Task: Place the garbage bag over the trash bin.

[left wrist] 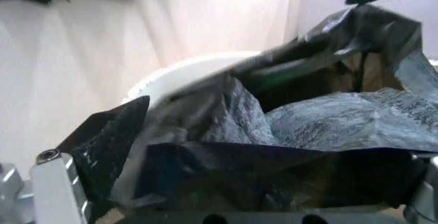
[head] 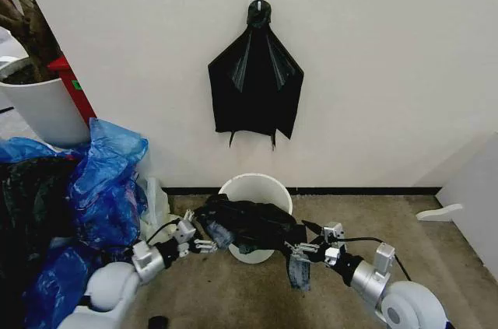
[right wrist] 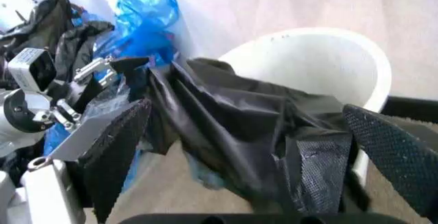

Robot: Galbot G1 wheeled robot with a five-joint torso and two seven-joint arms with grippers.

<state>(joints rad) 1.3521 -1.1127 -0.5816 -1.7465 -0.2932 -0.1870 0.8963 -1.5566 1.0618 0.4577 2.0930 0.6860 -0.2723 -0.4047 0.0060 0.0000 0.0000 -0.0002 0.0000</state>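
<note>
Both fingers sets are open at the garbage bag: left gripper and right gripper flank it at the trash bin rim.

Black glossy garbage bag, crumpled, draped over front rim of white trash bin.

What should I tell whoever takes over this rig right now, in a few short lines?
Left gripper: open at the left edge of the garbage bag, low beside the trash bin.
Right gripper: open at the bag's right edge, near the bin's front right.
Bin: on the floor by the wall. Bag: lying between both grippers across the bin's near rim.
Done: bag picked up and spread over the front of the bin.
Left: open the bag's mouth around the whole rim; the far rim is not yet covered.
</note>
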